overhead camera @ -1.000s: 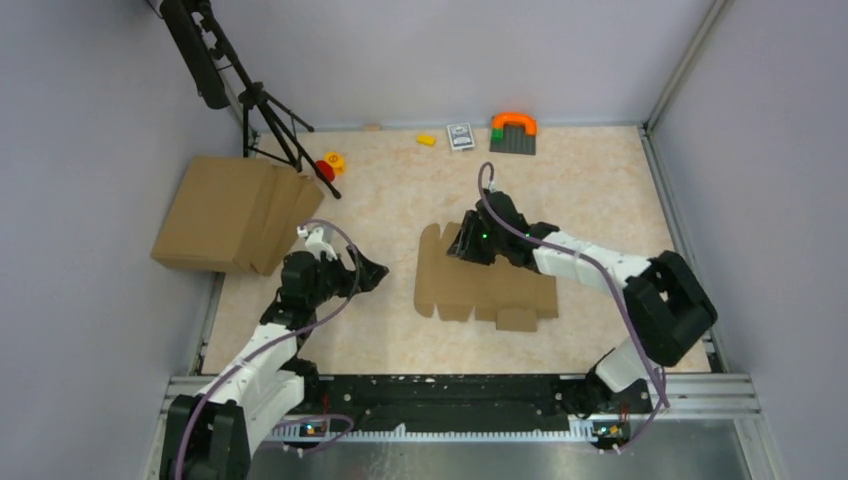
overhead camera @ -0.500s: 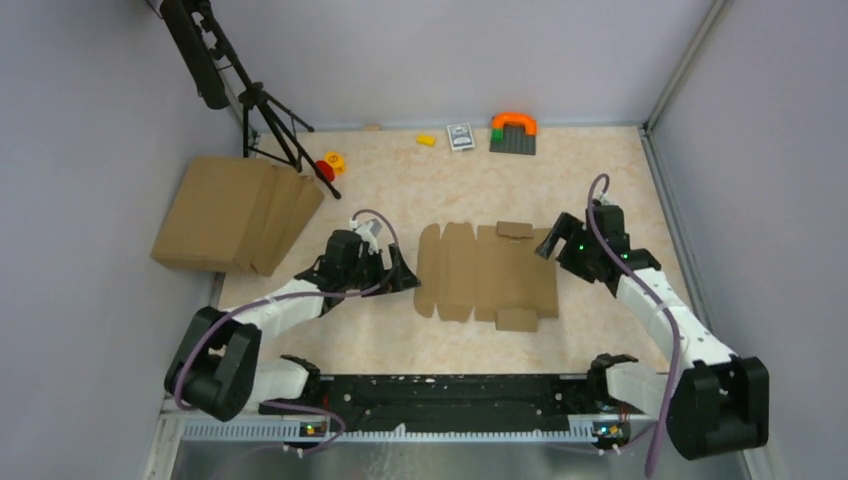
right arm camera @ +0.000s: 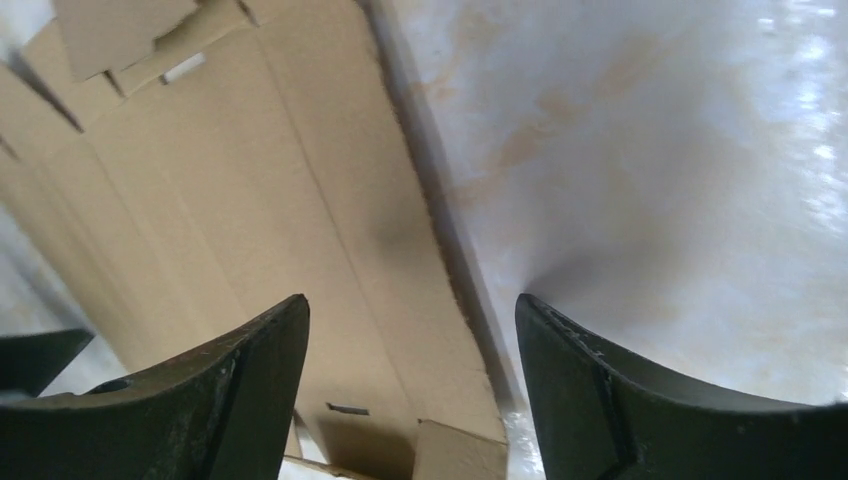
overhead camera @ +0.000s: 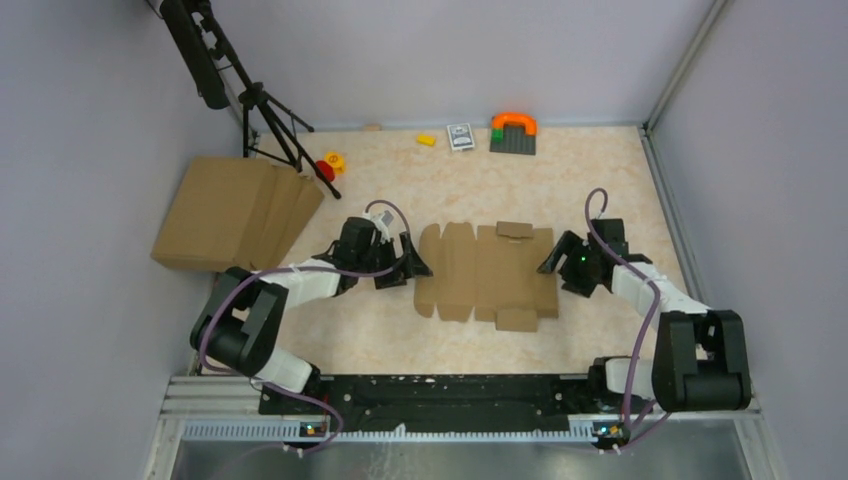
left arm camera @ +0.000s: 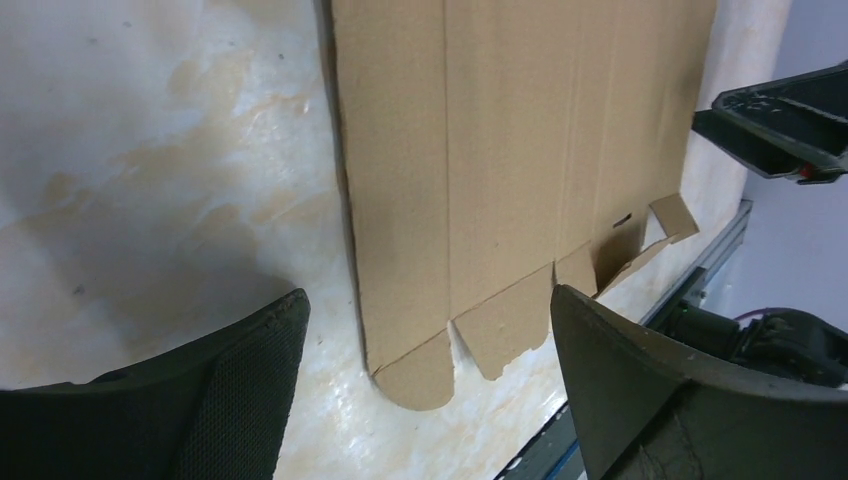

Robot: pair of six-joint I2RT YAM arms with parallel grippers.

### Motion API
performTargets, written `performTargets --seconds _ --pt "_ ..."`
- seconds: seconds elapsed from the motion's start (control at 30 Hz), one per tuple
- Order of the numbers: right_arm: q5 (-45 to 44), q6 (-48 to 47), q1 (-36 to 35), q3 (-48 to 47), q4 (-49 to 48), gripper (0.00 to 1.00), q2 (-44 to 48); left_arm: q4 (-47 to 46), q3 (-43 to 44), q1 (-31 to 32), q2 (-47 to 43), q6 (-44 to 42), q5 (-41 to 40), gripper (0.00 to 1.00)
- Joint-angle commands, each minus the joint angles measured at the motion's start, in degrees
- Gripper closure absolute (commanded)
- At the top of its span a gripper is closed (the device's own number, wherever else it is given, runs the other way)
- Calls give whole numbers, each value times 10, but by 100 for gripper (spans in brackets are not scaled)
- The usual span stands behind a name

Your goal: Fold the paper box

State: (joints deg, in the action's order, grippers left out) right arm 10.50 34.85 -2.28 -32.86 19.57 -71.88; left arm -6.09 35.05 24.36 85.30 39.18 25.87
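The paper box (overhead camera: 485, 272) lies unfolded and flat in the middle of the table, with rounded tabs on its left side and small flaps at the back and front. My left gripper (overhead camera: 412, 262) is low at the box's left edge, open, with nothing between its fingers. In the left wrist view the box (left arm camera: 500, 150) stretches ahead of the left gripper (left arm camera: 428, 300). My right gripper (overhead camera: 555, 262) is at the box's right edge, open and empty. In the right wrist view the right gripper (right arm camera: 410, 300) straddles that edge of the box (right arm camera: 250, 200).
A pile of flat brown cardboard (overhead camera: 235, 212) lies at the back left beside a black tripod (overhead camera: 265, 110). Small red and yellow toys (overhead camera: 328, 165), a yellow brick (overhead camera: 426, 139), a card deck (overhead camera: 460, 135) and a grey plate with an orange arch (overhead camera: 513, 132) line the back wall.
My right gripper has come off the box's back part, opened and swung out to its right edge. My left gripper has reached in to the box's left edge. The box now lies flat.
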Motion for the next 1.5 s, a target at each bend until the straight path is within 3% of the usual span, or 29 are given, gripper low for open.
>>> performTargets --seconds 0.0,0.3,0.53,0.8,0.9,1.03,1.17,1.27,1.33,1.47 --pt "84 -11 7 25 -61 27 -25 -56 -3 0 40 33 40 10" --pt "112 -16 7 34 -66 46 -9 -201 -34 -14 68 98 106 25" --pt "96 -30 7 36 -54 59 -2 -240 -50 -20 37 108 115 44" --pt "86 -39 7 36 -50 73 6 -298 -83 -42 4 139 141 55" --pt "90 -41 7 36 -50 75 3 -293 -75 -44 19 132 152 56" --pt "93 -43 7 37 -50 76 5 -198 -49 -56 37 85 131 56" --pt "91 -56 7 33 -45 75 5 -195 -40 -56 46 79 150 72" --pt "103 -66 6 30 -42 69 6 -182 -27 -56 39 70 178 86" --pt "122 -71 7 35 -51 63 13 -167 -20 -56 23 63 187 89" --pt "155 -73 6 38 -63 64 27 -133 -10 -56 -7 49 205 90"
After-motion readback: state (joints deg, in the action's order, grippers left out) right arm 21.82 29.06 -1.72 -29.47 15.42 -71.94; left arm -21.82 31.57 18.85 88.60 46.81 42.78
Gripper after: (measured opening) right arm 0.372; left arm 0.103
